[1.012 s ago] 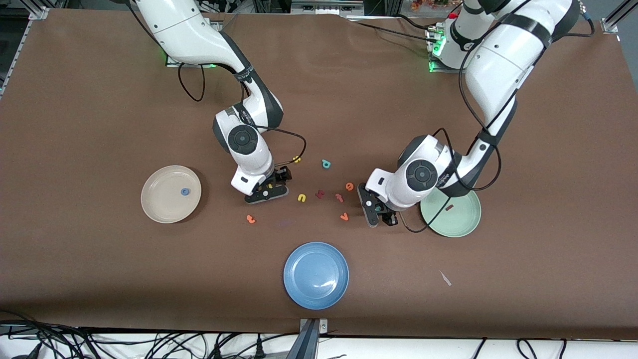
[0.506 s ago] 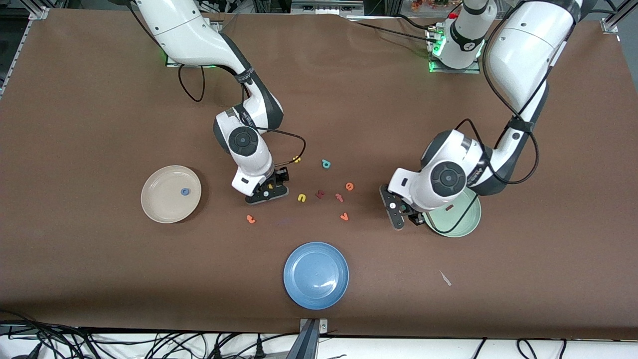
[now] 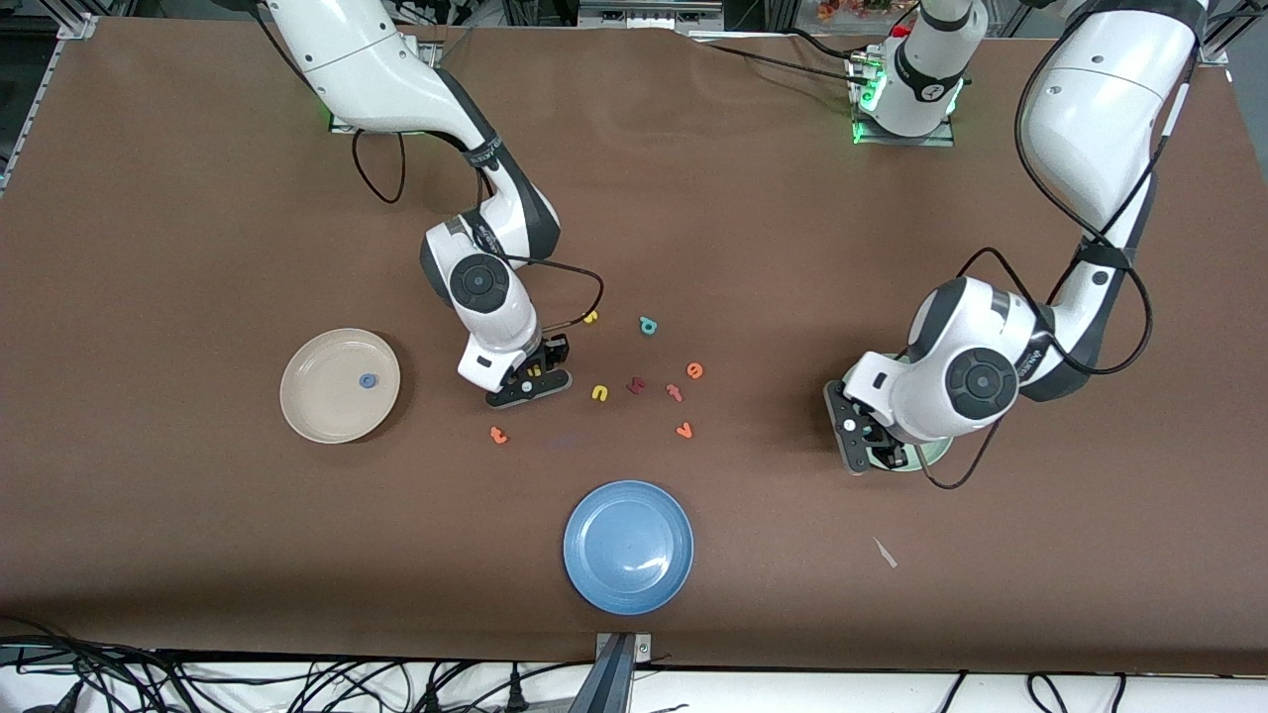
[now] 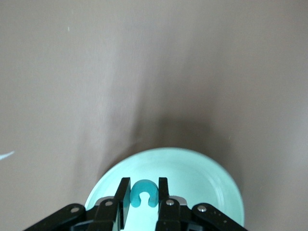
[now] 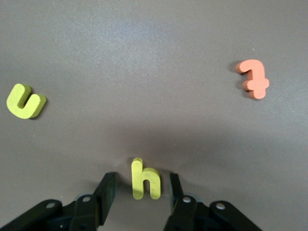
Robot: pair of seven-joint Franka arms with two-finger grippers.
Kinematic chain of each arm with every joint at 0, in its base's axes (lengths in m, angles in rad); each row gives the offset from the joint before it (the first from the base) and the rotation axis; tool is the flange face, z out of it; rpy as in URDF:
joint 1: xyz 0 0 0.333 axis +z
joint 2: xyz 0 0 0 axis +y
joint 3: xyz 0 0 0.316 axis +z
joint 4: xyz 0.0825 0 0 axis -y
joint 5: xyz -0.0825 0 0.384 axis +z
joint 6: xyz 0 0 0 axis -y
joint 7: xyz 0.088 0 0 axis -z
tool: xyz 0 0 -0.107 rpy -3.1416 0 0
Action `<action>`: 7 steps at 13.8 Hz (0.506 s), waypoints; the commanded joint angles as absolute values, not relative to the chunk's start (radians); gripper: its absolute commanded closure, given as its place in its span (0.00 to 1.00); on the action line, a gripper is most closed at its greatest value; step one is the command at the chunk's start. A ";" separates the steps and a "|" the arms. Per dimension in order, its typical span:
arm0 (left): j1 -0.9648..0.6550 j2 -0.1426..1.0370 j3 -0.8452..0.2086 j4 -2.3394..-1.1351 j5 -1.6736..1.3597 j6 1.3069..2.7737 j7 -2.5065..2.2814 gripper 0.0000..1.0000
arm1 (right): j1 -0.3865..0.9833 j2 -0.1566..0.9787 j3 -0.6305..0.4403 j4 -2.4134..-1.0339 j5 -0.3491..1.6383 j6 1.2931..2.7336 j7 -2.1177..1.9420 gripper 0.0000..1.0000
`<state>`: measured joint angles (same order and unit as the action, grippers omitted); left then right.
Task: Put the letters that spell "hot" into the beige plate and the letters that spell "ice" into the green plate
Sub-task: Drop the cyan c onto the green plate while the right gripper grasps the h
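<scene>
A wide brown table (image 3: 198,198) seen from above, with two white robot arms reaching in from twelve o'clock. Three round plates ring the table's middle: a beige plate (image 3: 340,385) at nine o'clock, a blue plate (image 3: 628,547) at six o'clock, and a green plate (image 3: 936,451) at about four o'clock, mostly hidden under the left arm's wrist. The left gripper (image 3: 877,446) hangs over the green plate's rim, its fingers pinching a teal c (image 4: 144,192) between them, clear in the left wrist view. The right gripper (image 3: 535,374) is down at the table, at three o'clock from the beige plate; its fingers are spread, one on each side of a yellow h (image 5: 143,180), with a small gap on both sides, so the letter lies flat on the table and is not gripped. A blue o (image 3: 368,380) lies inside the beige plate. An orange t (image 3: 498,434) lies on the table at seven o'clock from the right gripper. A yellow u (image 3: 599,393) lies just beside that gripper, at four o'clock from it. At about three o'clock from the u come a dark red letter (image 3: 636,385), a pink t (image 3: 675,392) and an orange e (image 3: 695,370). An orange v (image 3: 684,431) lies at six o'clock from the pink t, and a teal a (image 3: 648,325) at twelve o'clock from the dark red letter.
</scene>
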<state>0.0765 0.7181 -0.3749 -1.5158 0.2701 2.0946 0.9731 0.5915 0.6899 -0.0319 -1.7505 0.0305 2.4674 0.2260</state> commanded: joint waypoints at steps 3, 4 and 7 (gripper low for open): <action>0.083 0.713 -0.339 -1.540 0.282 2.083 1.038 1.00 | 0.588 0.718 -0.031 -1.710 0.021 2.450 0.215 0.70; 0.087 0.713 -0.339 -1.542 0.282 2.085 1.046 1.00 | 0.588 0.718 -0.031 -1.710 0.021 2.451 0.216 0.73; 0.087 0.733 -0.336 -1.545 0.282 2.104 1.049 1.00 | 0.588 0.718 -0.031 -1.709 0.025 2.450 0.216 0.82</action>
<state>0.0826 0.7280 -0.3339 -1.5374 0.2702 2.0947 1.0278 0.5914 0.6920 -0.0323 -1.7486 0.0305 2.4669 0.2251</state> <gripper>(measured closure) 0.758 0.744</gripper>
